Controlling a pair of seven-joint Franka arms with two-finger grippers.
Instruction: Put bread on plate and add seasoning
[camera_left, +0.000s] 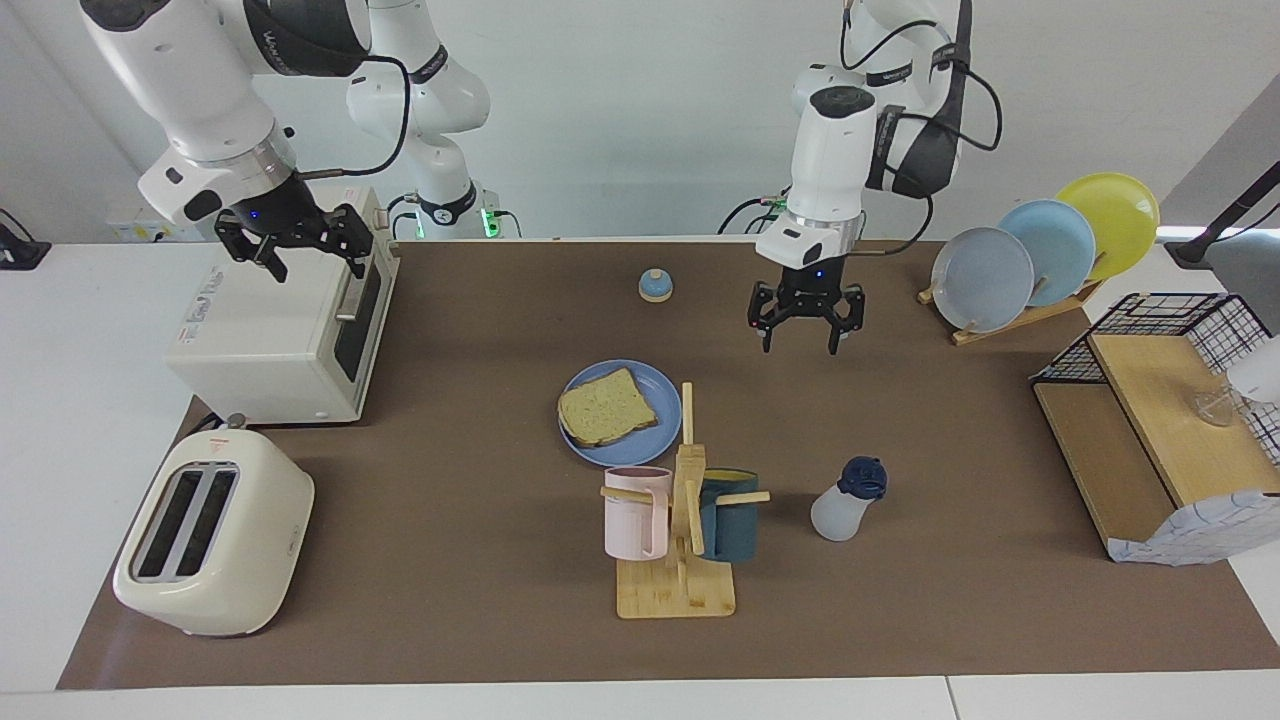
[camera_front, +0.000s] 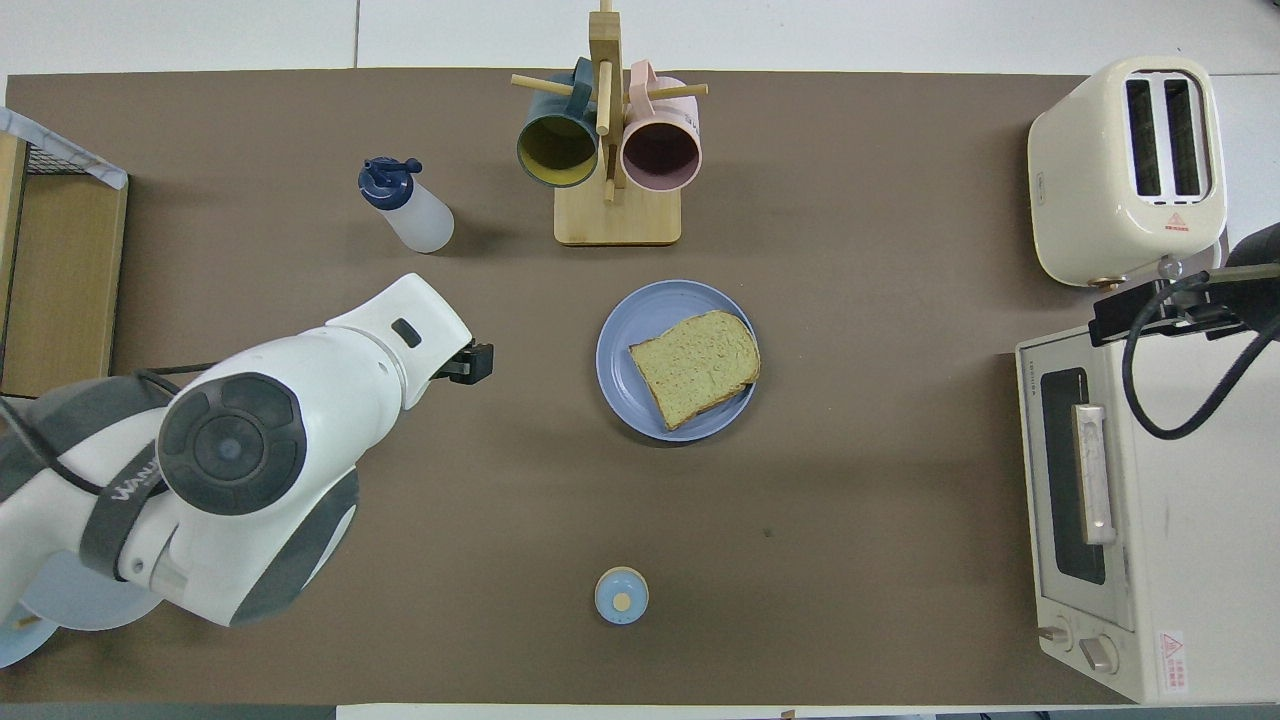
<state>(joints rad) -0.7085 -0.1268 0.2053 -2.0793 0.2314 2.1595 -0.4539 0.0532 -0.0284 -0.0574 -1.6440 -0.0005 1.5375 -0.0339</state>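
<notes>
The bread (camera_left: 606, 407) (camera_front: 697, 363) lies flat on the medium-blue plate (camera_left: 640, 448) (camera_front: 625, 330) near the middle of the table. The seasoning bottle (camera_left: 848, 499) (camera_front: 408, 205) stands upright, with its navy cap, farther from the robots than the plate, toward the left arm's end. My left gripper (camera_left: 803, 338) is open and empty, in the air over bare mat between the plate and the bottle's side of the table; in the overhead view its arm hides most of it. My right gripper (camera_left: 310, 248) is open and empty, raised over the toaster oven.
A mug rack (camera_left: 680, 560) (camera_front: 615, 215) with a pink and a dark teal mug stands just farther than the plate. A blue-domed bell (camera_left: 655, 286) (camera_front: 621, 595) sits nearer the robots. A toaster oven (camera_left: 280, 330) (camera_front: 1140, 520), a pop-up toaster (camera_left: 212, 530) (camera_front: 1130, 165), a plate rack (camera_left: 1040, 250) and a wooden shelf (camera_left: 1150, 450) line the table's ends.
</notes>
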